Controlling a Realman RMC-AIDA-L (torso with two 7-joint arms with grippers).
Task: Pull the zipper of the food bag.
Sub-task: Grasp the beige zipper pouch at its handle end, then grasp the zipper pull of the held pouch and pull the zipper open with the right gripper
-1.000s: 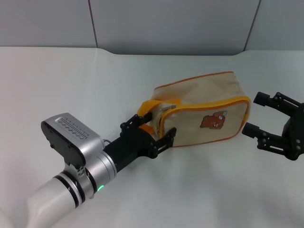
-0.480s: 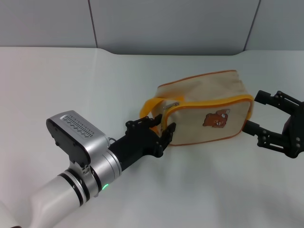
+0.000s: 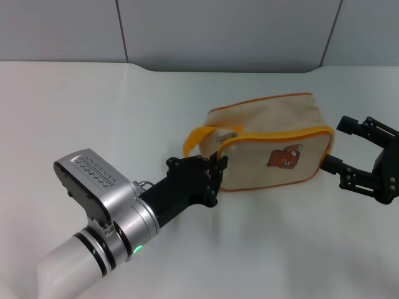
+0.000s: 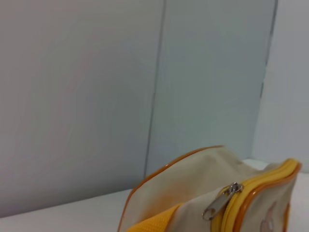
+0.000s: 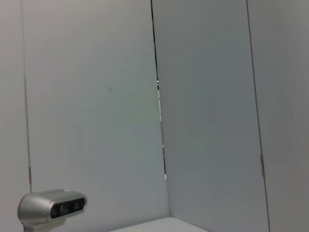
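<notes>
The food bag (image 3: 268,134) lies on its side on the white table, bear patch (image 3: 282,156) facing me. Its orange strap (image 3: 198,136) loops off the left end. The zipper's silvery pull tab (image 3: 228,134) hangs free at that end and also shows in the left wrist view (image 4: 219,203), beside the orange piping (image 4: 251,193). My left gripper (image 3: 217,164) is at the bag's left front corner, fingers drawn together, below the tab and not on it. My right gripper (image 3: 333,144) is open, its fingers just off the bag's right end.
The white table (image 3: 93,112) stretches left and toward me, with grey wall panels (image 3: 218,31) behind its far edge. My left arm's silver wrist housing (image 3: 93,180) also shows in the right wrist view (image 5: 52,208).
My left gripper's fingers have closed from wide open and let the strap drop. The bag has slid slightly right, up to the right gripper, which has hardly moved.
</notes>
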